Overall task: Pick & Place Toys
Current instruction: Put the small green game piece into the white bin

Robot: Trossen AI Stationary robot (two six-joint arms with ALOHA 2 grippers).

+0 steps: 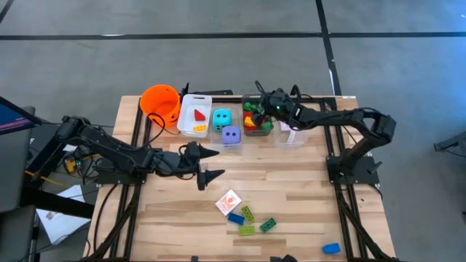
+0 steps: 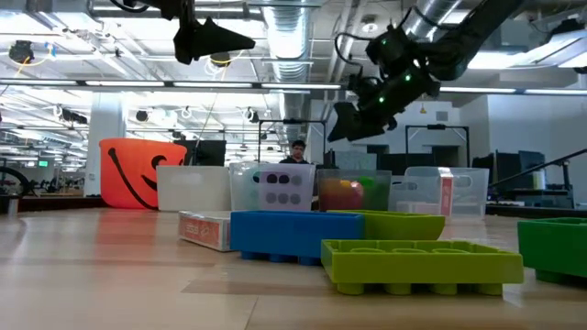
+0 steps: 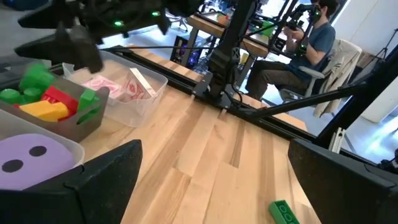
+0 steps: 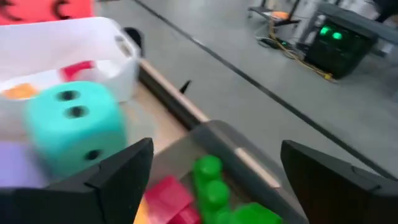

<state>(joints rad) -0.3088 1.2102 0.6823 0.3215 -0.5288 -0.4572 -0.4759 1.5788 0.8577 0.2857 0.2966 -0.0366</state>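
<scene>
From above, the right hand hovers over the brick bin, fingers spread and empty, with the loose bricks and playing cards well in front of that bin on the surface. At table height the same bricks lie unsorted in the foreground. The wrist views show the left hand, well short of the bin, wide open and empty, so I judge sorting partly done.

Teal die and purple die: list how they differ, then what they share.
The teal die is teal; the purple die is purple. In the high view the teal die lies nearer the table's far edge, beside the white bin; the purple die sits just in front of it. Both are dotted cubes resting in a clear bin, looking alike in size.
</scene>
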